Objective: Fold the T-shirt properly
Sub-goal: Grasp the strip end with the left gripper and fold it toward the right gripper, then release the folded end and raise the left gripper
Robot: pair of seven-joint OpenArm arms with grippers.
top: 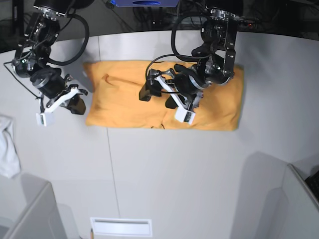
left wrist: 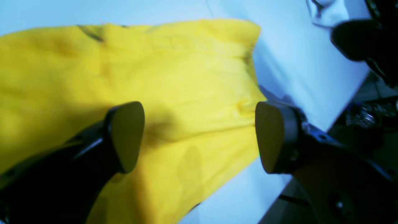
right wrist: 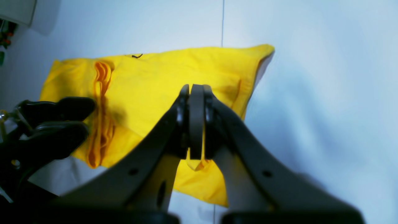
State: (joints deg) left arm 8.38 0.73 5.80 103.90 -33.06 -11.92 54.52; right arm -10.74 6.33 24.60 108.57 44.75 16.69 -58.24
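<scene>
Dark fingers [left wrist: 124, 137] of the left gripper [left wrist: 199, 137] are seen closest in the left wrist view, spread wide with nothing between them; the yellow-orange cloth of the T-shirt [left wrist: 186, 81] lies just below, so the cloth appears to be let go. In the right wrist view the right gripper [right wrist: 196, 124] is pressed shut, its pads meeting; a small tip of cloth shows just under the closed pads, though whether it is pinched or merely lies behind them cannot be told.

From the base view the T-shirt [top: 124, 102] is found on the far half of the white counter [top: 174, 169], lying as a long flat band across it — no sleeves or collar stick out, so at least one lengthwise fold is judged to be done. The left gripper [top: 167, 92] hangs over the middle of the band; the right gripper [top: 62, 99] is held near the band's end on that view's left, at or just off its edge. A short black line mark [right wrist: 136, 56] is visible near the far edge in the right wrist view, and bunched layers of cloth are seen at one end.

What is left, by this reading, is the crosswise folding — the band is to be brought end over end into a compact packet and flattened; wrinkles near the middle are not yet smoothed. A small white cloth [top: 9, 147] lies apart at the counter's edge.
</scene>
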